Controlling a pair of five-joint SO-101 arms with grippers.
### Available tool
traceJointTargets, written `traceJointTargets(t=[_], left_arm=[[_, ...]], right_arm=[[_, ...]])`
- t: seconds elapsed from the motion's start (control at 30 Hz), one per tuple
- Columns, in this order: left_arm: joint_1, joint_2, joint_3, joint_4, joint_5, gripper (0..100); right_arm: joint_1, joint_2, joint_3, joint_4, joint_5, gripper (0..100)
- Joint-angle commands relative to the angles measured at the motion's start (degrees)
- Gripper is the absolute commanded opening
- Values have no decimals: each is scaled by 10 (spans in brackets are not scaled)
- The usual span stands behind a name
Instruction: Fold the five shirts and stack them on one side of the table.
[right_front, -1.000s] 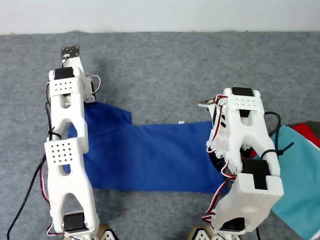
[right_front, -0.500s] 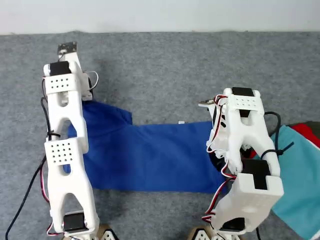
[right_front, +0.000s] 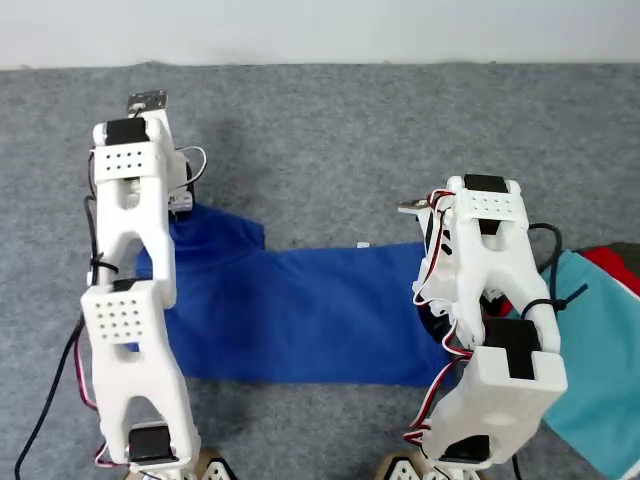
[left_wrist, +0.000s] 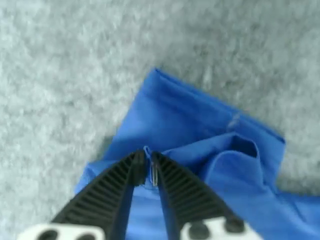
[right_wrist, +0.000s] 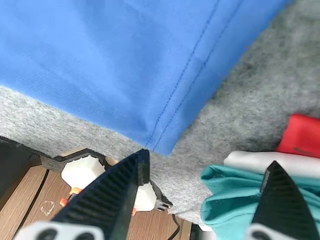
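Inspection of left gripper (left_wrist: 148, 167): fingers pressed together, pinching a small raised fold of the blue shirt (left_wrist: 210, 145) right at the tips. Just beyond the tips, a folded corner of that cloth lying flat on the grey mat (left_wrist: 60, 75). To one side of the tips, a rumpled ridge in the same cloth.

Seen from above: left arm (right_front: 130, 250) stretched out over one end of the blue shirt, wrist above the far corner of the cloth.

Inspection of right gripper (right_wrist: 208, 162): fingers spread wide, gripping nothing, bare mat between the tips. Just ahead of one fingertip, the stitched hem corner of the blue shirt. Close by the other fingertip, a bunched teal shirt (right_wrist: 225, 200) with white cloth (right_wrist: 260, 160) lying against it and red cloth (right_wrist: 302, 135) just past that. Behind the first finger: mat edge, an arm base (right_wrist: 85, 167), wooden top (right_wrist: 25, 200).

Seen from above: blue shirt laid long and flat between the two arms, one end under the left arm, the other under the right arm (right_front: 485, 300). Teal shirt and red cloth on the outer side of the right arm, touching each other.
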Motion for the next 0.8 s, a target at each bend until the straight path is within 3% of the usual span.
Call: traceJointTargets(t=[0.0,0.53,0.77], left_arm=[[0,-84,58,11,3,12],[0,-213,284,-10,-1,12],[-2,-258,383,-46,-42,12]], right_arm=[[-6,-29,-18,22,-7,351],[-6,-29,-18,22,-7,351],[-6,-29,-18,22,-7,351]])
